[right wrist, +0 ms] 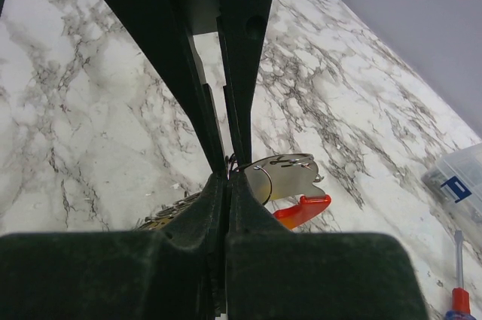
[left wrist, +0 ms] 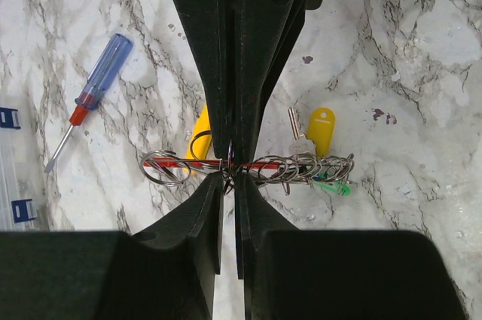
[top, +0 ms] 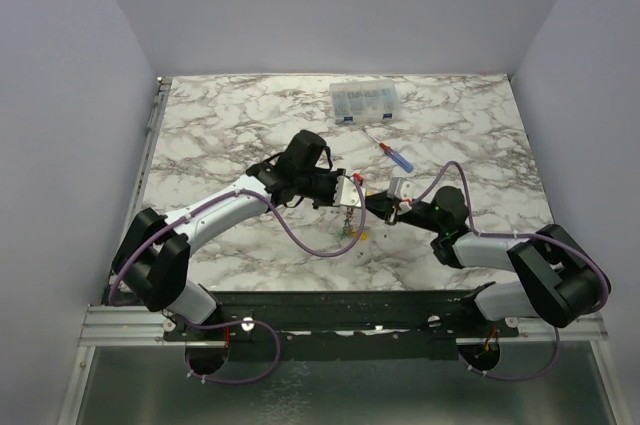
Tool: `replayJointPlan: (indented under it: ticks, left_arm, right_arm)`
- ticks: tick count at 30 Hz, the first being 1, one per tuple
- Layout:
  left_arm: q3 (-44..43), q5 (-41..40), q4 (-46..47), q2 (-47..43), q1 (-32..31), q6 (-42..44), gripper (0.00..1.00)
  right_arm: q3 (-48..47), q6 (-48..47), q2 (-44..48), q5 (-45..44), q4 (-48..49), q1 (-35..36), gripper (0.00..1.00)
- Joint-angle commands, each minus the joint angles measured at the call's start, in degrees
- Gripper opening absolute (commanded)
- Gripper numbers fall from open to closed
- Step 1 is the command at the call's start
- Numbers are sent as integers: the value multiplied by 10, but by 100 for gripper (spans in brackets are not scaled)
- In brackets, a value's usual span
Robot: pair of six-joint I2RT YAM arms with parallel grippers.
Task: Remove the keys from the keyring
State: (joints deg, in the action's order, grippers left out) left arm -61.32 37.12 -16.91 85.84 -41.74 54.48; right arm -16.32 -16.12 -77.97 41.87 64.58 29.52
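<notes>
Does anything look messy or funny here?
Nothing is broken or spilled. The one funny thing: the left gripper and right gripper meet tip to tip, both pinching the keyring, and most keys crowd together on one side of it.

Left gripper (top: 338, 190) and right gripper (top: 372, 205) close together mid-table, keyring (top: 351, 189) between, keys (top: 347, 225) beneath (screwdriver (top: 392, 152), clear box (top: 365, 102) beyond).

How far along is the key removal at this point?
Done: nothing visible yet. In hand: the left gripper and right gripper both pinch the keyring. Left: the yellow-tagged key and green-tagged key, threaded on it, must come off.
</notes>
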Motion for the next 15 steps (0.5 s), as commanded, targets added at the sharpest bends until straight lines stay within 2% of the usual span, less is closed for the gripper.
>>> replayJointPlan:
  ticks: [1,5,9,15]
  left_arm:
    - [-9,33,3,2,-5,-6,15]
    - [-10,32,3,5,-6,-10,9]
    - [-12,34,3,5,-8,-16,20]
    - [-11,33,5,7,-11,-19,21]
  right_arm:
    - [-4,-5,-14,14,32,1,1]
    - [-5,-9,-17,15,29,1,1]
    - [-2,-11,-16,15,28,1,1]
    - [-6,-11,-21,18,33,1,1]
